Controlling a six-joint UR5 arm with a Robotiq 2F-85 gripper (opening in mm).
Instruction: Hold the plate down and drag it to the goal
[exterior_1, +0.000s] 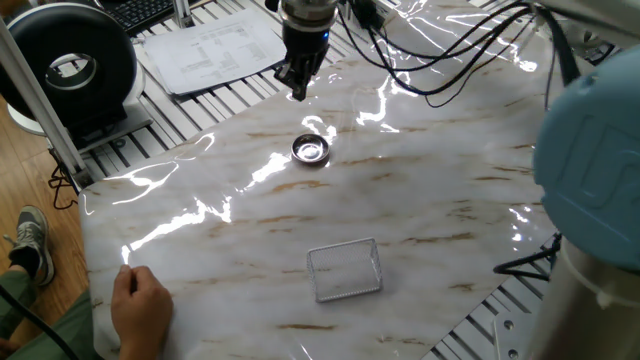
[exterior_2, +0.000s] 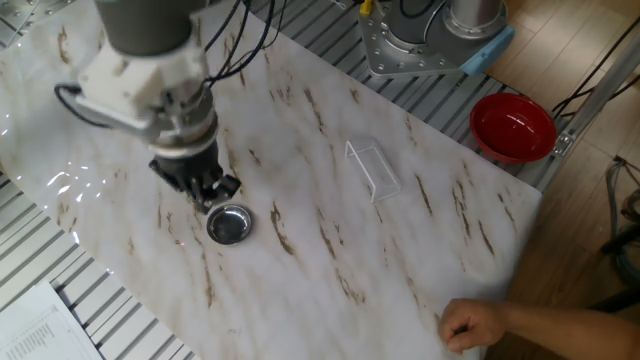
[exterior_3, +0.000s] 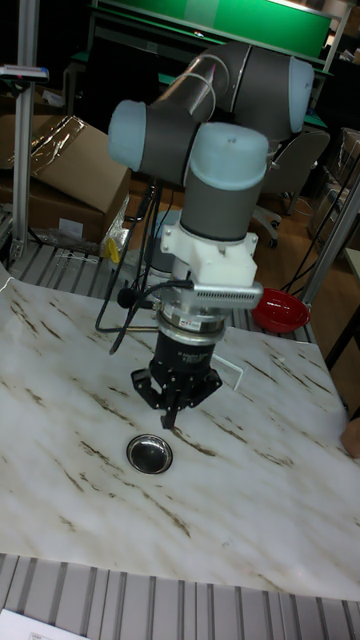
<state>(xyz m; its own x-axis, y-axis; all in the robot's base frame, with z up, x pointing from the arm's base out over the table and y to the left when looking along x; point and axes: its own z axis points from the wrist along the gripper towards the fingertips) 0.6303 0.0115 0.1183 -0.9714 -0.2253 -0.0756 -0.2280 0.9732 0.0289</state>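
Observation:
The plate (exterior_1: 311, 150) is a small shiny metal dish lying on the marble-patterned table; it also shows as plate (exterior_2: 230, 224) and plate (exterior_3: 150, 452). My gripper (exterior_2: 207, 203) hangs just beside and above its rim, fingers drawn together to a point with nothing held. The gripper (exterior_3: 170, 422) ends a little over the plate's far edge, and the gripper (exterior_1: 297, 92) shows apart from the dish. The goal (exterior_1: 345, 270) is a clear rectangular tray lying well away from the plate; the goal (exterior_2: 372, 168) glints faintly.
A person's hand (exterior_1: 140, 305) rests on the table's corner, hand (exterior_2: 475, 322). A red bowl (exterior_2: 513, 125) sits off the table's far side. A printed paper sheet (exterior_1: 215, 45) and a black round device (exterior_1: 70, 65) lie beyond the table edge. Cables trail from the arm.

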